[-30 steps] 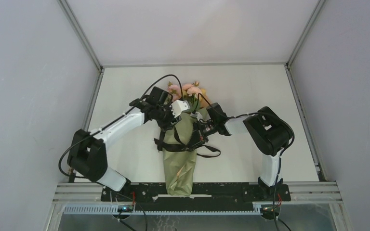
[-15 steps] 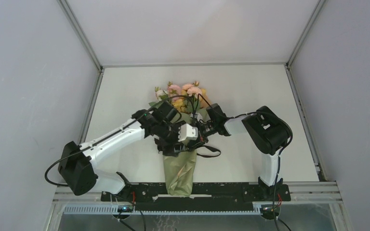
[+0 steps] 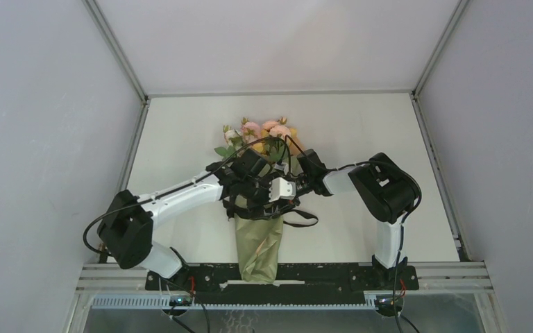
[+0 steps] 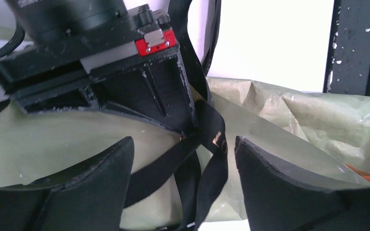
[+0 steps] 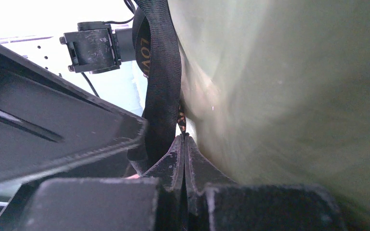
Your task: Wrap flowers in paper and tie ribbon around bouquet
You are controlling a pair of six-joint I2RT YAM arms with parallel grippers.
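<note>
Olive-green paper (image 3: 258, 243) already encloses the flowers (image 3: 267, 130). I find the bouquet (image 3: 257, 225) lying on the table (image 3: 361, 132), blooms out at its far mouth, stalks hidden inside. Wrapping I judge complete. Black ribbon (image 4: 212, 139) crosses the bouquet's waist in loops; no finished knot visible. Left pincer (image 4: 183, 144) stands apart, straddling that crossing, holding nothing. Right pincer (image 5: 183, 144) is closed, tips nipping the ribbon. Tying remains.

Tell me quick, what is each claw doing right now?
Left gripper: open, ribbon between its fingers, ungripped.
Right gripper: shut on the ribbon.
</note>
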